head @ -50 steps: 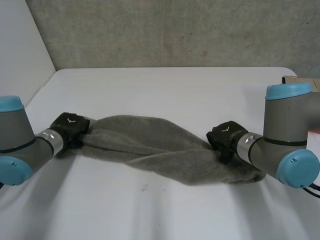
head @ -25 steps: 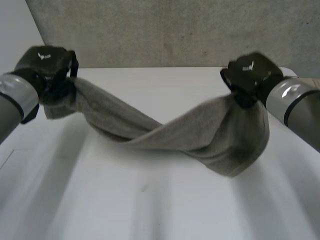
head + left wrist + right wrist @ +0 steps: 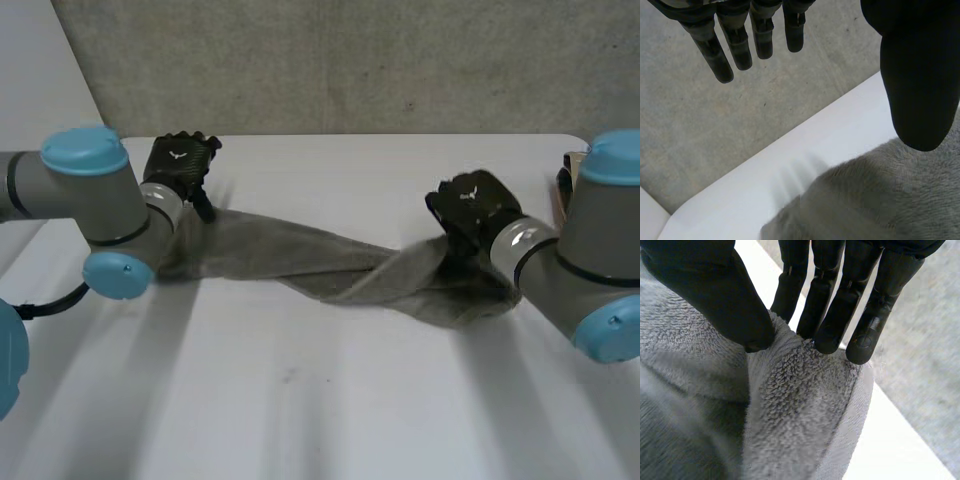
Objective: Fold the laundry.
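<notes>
Step in hand: flattening. The grey towel point(image 3: 330, 265) lies twisted across the middle of the desk point(image 3: 300, 400). My right hand point(image 3: 470, 208) pinches its right end between thumb and fingers. My left hand point(image 3: 180, 165) hovers open over the left end, holding nothing. Next, I judge: regrasp on the left, untwist, spread flat.

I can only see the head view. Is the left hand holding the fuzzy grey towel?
Observer: No. In the left wrist view the left hand is open. Its fingers are straight and spread, and nothing is pinched between them and the thumb. The fuzzy grey towel lies on the table below the hand.
Operator: What about the right hand? It just looks like a black lump on the towel to me.
Observer: The right wrist view shows the right hand pinching a raised fold of the towel between its thumb and fingertips.
</notes>
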`<state>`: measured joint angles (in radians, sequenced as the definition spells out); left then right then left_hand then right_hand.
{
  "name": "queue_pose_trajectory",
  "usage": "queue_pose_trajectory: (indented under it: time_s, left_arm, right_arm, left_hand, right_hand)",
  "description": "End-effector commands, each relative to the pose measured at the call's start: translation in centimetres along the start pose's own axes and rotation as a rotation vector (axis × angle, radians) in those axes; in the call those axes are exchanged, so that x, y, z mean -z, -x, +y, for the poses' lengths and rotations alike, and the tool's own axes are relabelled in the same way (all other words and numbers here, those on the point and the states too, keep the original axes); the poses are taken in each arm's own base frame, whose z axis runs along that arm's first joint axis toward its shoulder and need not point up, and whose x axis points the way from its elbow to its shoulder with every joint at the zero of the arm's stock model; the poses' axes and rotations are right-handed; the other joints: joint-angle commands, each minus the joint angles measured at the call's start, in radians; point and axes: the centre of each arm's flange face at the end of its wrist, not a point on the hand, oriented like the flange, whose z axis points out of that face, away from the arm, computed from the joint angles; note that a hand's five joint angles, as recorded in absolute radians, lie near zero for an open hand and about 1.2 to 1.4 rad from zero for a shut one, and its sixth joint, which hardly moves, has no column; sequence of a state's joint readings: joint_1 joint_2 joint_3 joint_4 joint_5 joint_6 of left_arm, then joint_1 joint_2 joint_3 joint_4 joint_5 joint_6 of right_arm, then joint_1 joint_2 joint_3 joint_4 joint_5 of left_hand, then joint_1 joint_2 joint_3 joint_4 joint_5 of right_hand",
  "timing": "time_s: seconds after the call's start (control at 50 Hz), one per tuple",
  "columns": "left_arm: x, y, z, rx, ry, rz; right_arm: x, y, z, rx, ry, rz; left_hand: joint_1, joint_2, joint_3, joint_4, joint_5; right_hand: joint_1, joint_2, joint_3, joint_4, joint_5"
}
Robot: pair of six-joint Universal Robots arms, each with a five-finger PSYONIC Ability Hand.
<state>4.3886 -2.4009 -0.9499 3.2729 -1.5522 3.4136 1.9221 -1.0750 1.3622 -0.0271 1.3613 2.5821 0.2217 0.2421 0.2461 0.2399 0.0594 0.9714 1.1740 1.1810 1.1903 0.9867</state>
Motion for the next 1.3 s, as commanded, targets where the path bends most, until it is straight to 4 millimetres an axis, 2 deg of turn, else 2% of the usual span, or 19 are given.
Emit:
queue_pose_trajectory:
  time_s: [0.02, 0.12, 0.14, 0.2, 0.3, 0.34, 0.48, 0.58, 0.66, 0.76, 0.88, 0.96, 1.02, 1.04, 1.12, 1.18, 1.24, 1.26, 1.3]
  left_arm:
    - [3.9, 0.0, -1.5, -0.003, 0.012, 0.016]
    - [7.8, -0.3, -1.6, -0.001, 0.060, 0.058]
    - [9.2, -0.6, -1.3, 0.002, 0.083, 0.091]
    - [11.6, -1.5, 0.1, 0.012, 0.138, 0.167]
    - [14.2, -2.6, 1.7, 0.042, 0.207, 0.231]
    - [14.8, -2.9, 2.2, 0.058, 0.229, 0.239]
    - [14.9, -3.7, 1.8, 0.227, 0.236, 0.226]
    - [14.4, -3.7, 1.6, 0.395, 0.242, 0.187]
    - [14.2, -4.2, 1.6, 0.431, 0.238, 0.194]
    - [13.6, -5.3, 1.4, 0.426, 0.193, 0.203]
    - [12.4, -5.1, 1.0, 0.419, 0.106, 0.128]
    - [11.8, -6.2, 1.1, 0.409, 0.094, 0.145]
    - [11.0, -7.1, 1.8, 0.406, 0.102, 0.160]
    - [10.6, -7.3, 2.3, 0.410, 0.112, 0.162]
    - [9.8, -7.7, 2.6, 0.404, 0.111, 0.172]
    - [9.8, -7.6, 2.5, 0.398, 0.111, 0.171]
    - [10.4, -7.1, 0.9, 0.396, 0.094, 0.178]
    - [11.1, -6.3, -0.7, 0.398, 0.081, 0.180]
    - [11.9, -5.7, -2.0, 0.398, 0.077, 0.185]
  right_arm:
    - [0.1, 0.3, 0.9, -0.004, 0.042, 0.011]
    - [0.4, 0.1, 1.0, -0.011, 0.050, 0.015]
    - [0.5, 0.0, 0.9, -0.011, 0.048, 0.016]
    - [1.9, -0.5, -1.4, 0.001, -0.002, 0.032]
    - [4.2, -1.1, -5.5, 0.022, -0.110, 0.056]
    - [5.3, -0.9, -7.5, 0.035, -0.174, 0.053]
    - [9.6, -1.5, -12.6, 0.060, -0.299, 0.067]
    - [11.3, -0.7, -14.3, 0.065, -0.335, 0.044]
    - [12.4, 0.3, -15.6, 0.071, -0.376, 0.021]
    - [12.9, 0.9, -15.9, 0.071, -0.384, 0.010]
    - [13.8, 1.8, -16.3, 0.071, -0.386, -0.014]
    - [14.0, 2.0, -16.3, 0.072, -0.386, -0.023]
    - [14.2, 1.9, -16.4, 0.072, -0.390, -0.019]
    - [14.3, 1.9, -16.5, 0.072, -0.392, -0.018]
    - [14.0, 1.5, -16.3, 0.070, -0.383, -0.003]
    - [13.8, 1.6, -16.0, 0.071, -0.369, -0.011]
    - [13.6, 1.5, -15.5, 0.077, -0.341, -0.017]
    - [13.5, 1.4, -15.3, 0.077, -0.330, -0.015]
    - [13.3, 0.9, -14.8, 0.078, -0.304, -0.007]
  left_hand:
    - [0.109, 0.089, 0.085, 0.091, 0.097]
    - [0.411, 0.391, 0.387, 0.393, 0.399]
    - [0.496, 0.476, 0.472, 0.478, 0.484]
    - [0.590, 0.570, 0.566, 0.572, 0.578]
    - [0.515, 0.494, 0.490, 0.497, 0.502]
    - [0.313, 0.293, 0.289, 0.295, 0.301]
    - [0.244, 0.224, 0.220, 0.226, 0.232]
    - [0.250, 0.230, 0.226, 0.232, 0.238]
    - [0.250, 0.230, 0.226, 0.232, 0.238]
    - [0.244, 0.224, 0.220, 0.226, 0.232]
    - [0.253, 0.233, 0.229, 0.235, 0.241]
    - [0.279, 0.259, 0.255, 0.261, 0.267]
    - [0.449, 0.429, 0.425, 0.431, 0.437]
    - [0.653, 0.633, 0.629, 0.635, 0.641]
    - [1.115, 1.094, 1.090, 1.097, 1.103]
    - [1.175, 1.154, 1.150, 1.156, 1.162]
    - [1.175, 1.154, 1.150, 1.156, 1.162]
    - [1.175, 1.154, 1.150, 1.156, 1.162]
    - [1.175, 1.154, 1.150, 1.156, 1.162]
  right_hand:
    - [0.425, 0.222, 0.215, 0.206, 0.235]
    - [0.425, 0.222, 0.215, 0.206, 0.235]
    - [0.425, 0.222, 0.215, 0.206, 0.235]
    - [0.425, 0.222, 0.215, 0.206, 0.235]
    - [0.425, 0.222, 0.215, 0.206, 0.235]
    - [0.425, 0.222, 0.215, 0.206, 0.235]
    - [0.425, 0.222, 0.215, 0.206, 0.235]
    - [0.425, 0.222, 0.215, 0.206, 0.235]
    - [0.425, 0.222, 0.215, 0.206, 0.235]
    - [0.425, 0.222, 0.215, 0.206, 0.235]
    - [0.425, 0.222, 0.215, 0.206, 0.235]
    - [0.425, 0.222, 0.215, 0.206, 0.235]
    - [0.425, 0.222, 0.215, 0.206, 0.235]
    - [0.425, 0.222, 0.215, 0.206, 0.235]
    - [0.425, 0.222, 0.215, 0.206, 0.235]
    - [0.425, 0.222, 0.215, 0.206, 0.235]
    - [0.425, 0.222, 0.215, 0.206, 0.235]
    - [0.425, 0.222, 0.215, 0.206, 0.235]
    - [0.425, 0.222, 0.215, 0.206, 0.235]
